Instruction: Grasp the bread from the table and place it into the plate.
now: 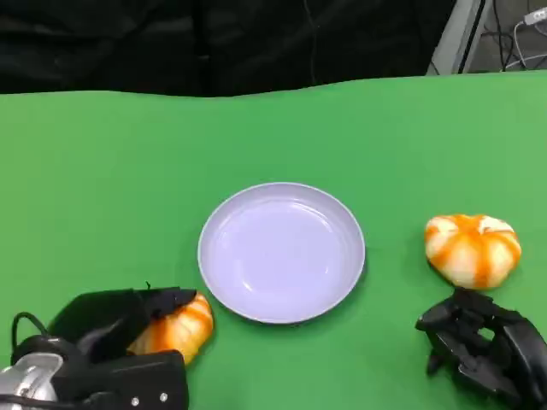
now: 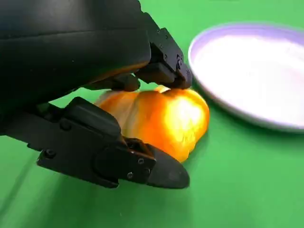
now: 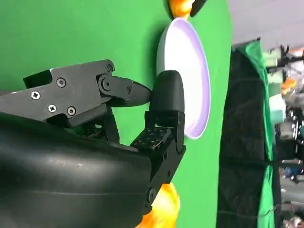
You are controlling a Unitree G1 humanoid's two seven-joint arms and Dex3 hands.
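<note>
Nearest the camera in the head view, the left hand [image 1: 107, 329] lay at the lower left of the green table [image 1: 102, 171], its silver forearm coming in from the corner. Its fingers [image 2: 164, 64] were spread open around one orange-and-white bread roll [image 1: 175, 329], with the thumb [image 2: 142, 164] along the roll's near side; in the left wrist view the roll [image 2: 164, 118] sat between them and rested on the cloth. The roll was a round, ridged bun with no clear long axis, so its heading could not be told. It lay just beside the plate's near-left rim, not in the plate.

At the lower right, the right hand [image 1: 483, 346] hovered or rested low near the table edge, fingers curled partway inward and holding nothing; whether it touched the cloth could not be told. Just beyond it lay a second bread roll [image 1: 473, 248], apart from the fingers.

Farther in, the lilac plate [image 1: 222, 226] stood at the table's middle, between the two rolls. Behind the table hung a black curtain [image 1: 214, 43].
</note>
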